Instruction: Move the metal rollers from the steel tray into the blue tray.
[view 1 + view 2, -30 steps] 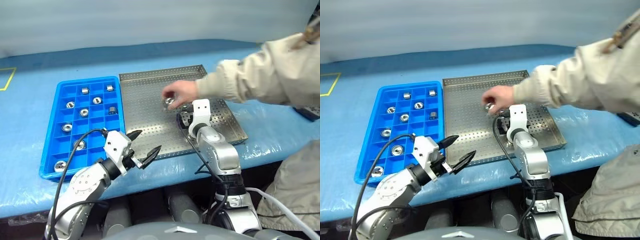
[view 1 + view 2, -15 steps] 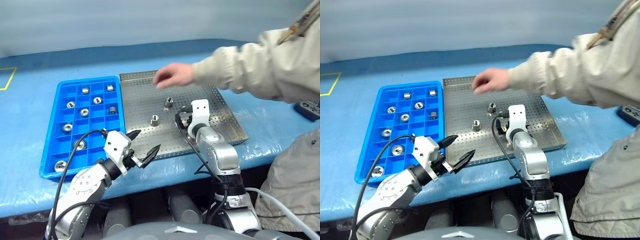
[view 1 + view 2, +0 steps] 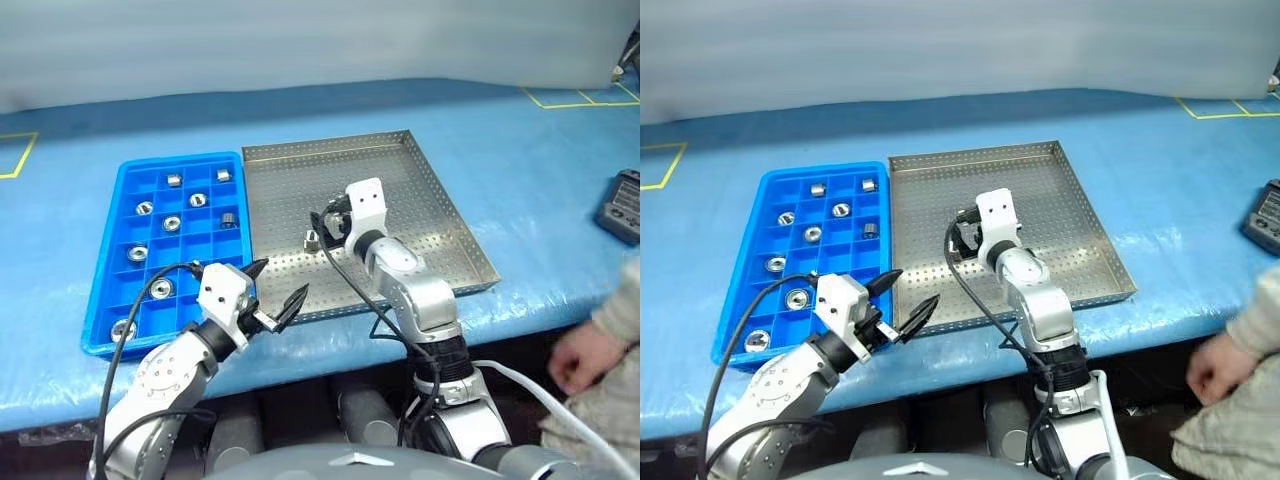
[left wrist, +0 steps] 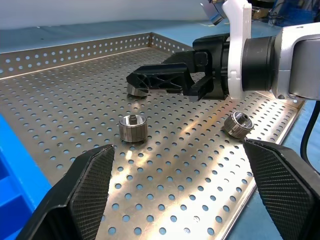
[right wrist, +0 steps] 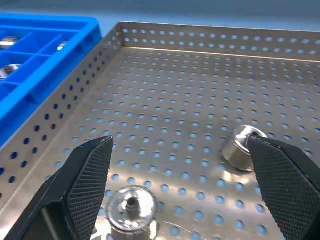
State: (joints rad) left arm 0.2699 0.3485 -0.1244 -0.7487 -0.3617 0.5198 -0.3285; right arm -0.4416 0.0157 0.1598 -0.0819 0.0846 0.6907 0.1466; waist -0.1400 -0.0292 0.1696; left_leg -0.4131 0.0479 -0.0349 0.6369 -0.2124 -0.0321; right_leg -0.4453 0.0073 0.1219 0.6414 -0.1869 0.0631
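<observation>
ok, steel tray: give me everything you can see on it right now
The large rectangular silver-grey perforated steel tray lies flat on the blue-covered table, its long side against the bright blue compartmented plastic tray. It has a floor of evenly spaced round holes and a low raised rim, also perforated. Three small shiny metal rollers rest on the floor, apart from one another. The right gripper, fingers open, hovers low over them. The open left gripper is at the near rim.

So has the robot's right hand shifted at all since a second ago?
Yes. The right hand has swung toward the blue tray, from the right half of the steel tray to near its middle, open above the rollers.
</observation>
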